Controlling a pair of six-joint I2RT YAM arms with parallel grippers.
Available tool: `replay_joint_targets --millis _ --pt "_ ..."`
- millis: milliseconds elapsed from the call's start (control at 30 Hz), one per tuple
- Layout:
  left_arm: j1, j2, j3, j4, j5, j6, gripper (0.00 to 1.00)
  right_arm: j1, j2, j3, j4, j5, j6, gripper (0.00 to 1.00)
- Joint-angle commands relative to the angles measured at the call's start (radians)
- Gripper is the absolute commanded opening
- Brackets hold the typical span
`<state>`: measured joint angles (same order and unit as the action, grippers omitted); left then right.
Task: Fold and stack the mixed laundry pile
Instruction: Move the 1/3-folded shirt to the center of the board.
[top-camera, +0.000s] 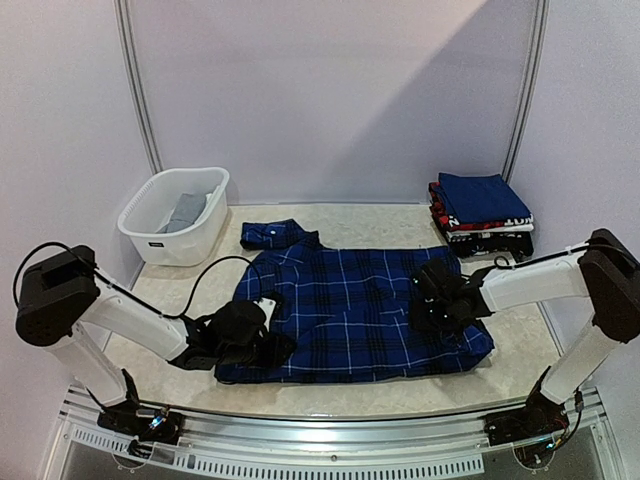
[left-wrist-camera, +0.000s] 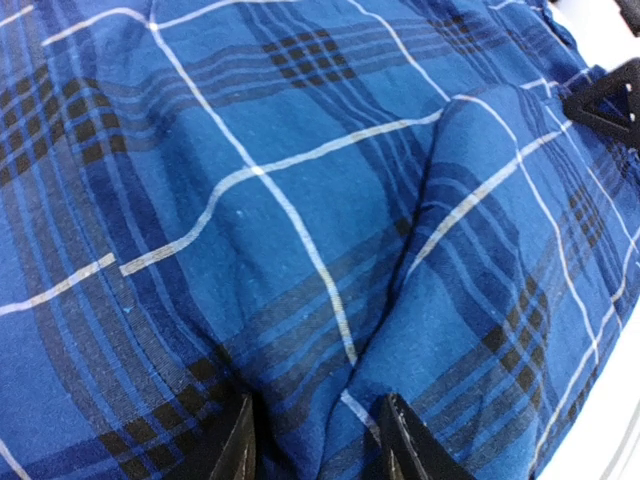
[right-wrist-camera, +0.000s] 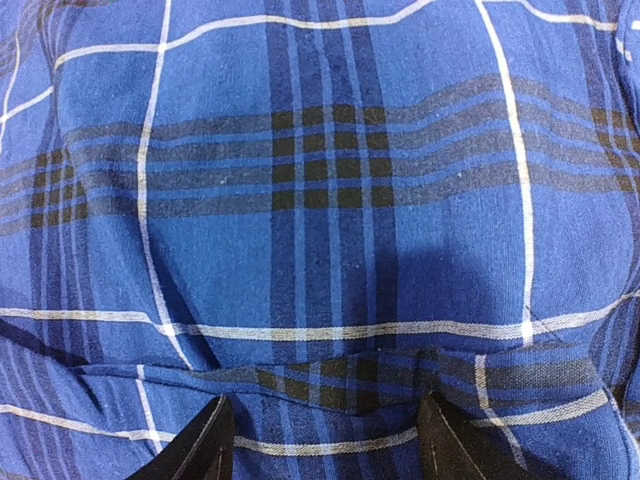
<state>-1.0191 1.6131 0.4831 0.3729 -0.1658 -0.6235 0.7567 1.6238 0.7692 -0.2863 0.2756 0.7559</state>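
The plaid shirt (top-camera: 350, 300) lies spread on the bench (top-camera: 515, 365). Left jaws straddle a ridge at its left edge, grip unclear; right jaws stand parted over its right side.

Cloth: a plaid shirt (right-wrist-camera: 320, 200) fills the whole view, deep blue with dark crossing bands and thin white lines.
Pattern: a dark checked band runs across the upper half; white lines cross it upright at left and right.
Crease: a low ridge (right-wrist-camera: 330, 362) of the fabric runs side to side in the lower part, with shadow gathered beneath it at left.
Right pincer (right-wrist-camera: 325, 450): only its two dark fingertips (right-wrist-camera: 205, 448) show, at the bottom edge, standing well apart with shirt fabric between them.
Contact: the tips seem to rest on the cloth, though the cropped edge leaves this unsure.
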Motion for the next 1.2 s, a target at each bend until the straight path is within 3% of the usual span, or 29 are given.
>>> replay_joint_targets --millis 0,600,1167 --pt "-0.065 0.018 -0.061 -0.190 0.049 -0.064 0.42 0.035 -0.015 -0.136 -0.179 -0.132 0.121 0.64" --pt "-0.292 -0.120 -0.032 -0.445 -0.054 -0.197 0.42 0.153 -0.267 -0.251 -0.362 -0.130 0.234 0.64" --pt "-0.285 -0.274 0.103 -0.692 -0.303 -0.087 0.51 0.166 -0.349 -0.089 -0.432 0.070 0.209 0.71"
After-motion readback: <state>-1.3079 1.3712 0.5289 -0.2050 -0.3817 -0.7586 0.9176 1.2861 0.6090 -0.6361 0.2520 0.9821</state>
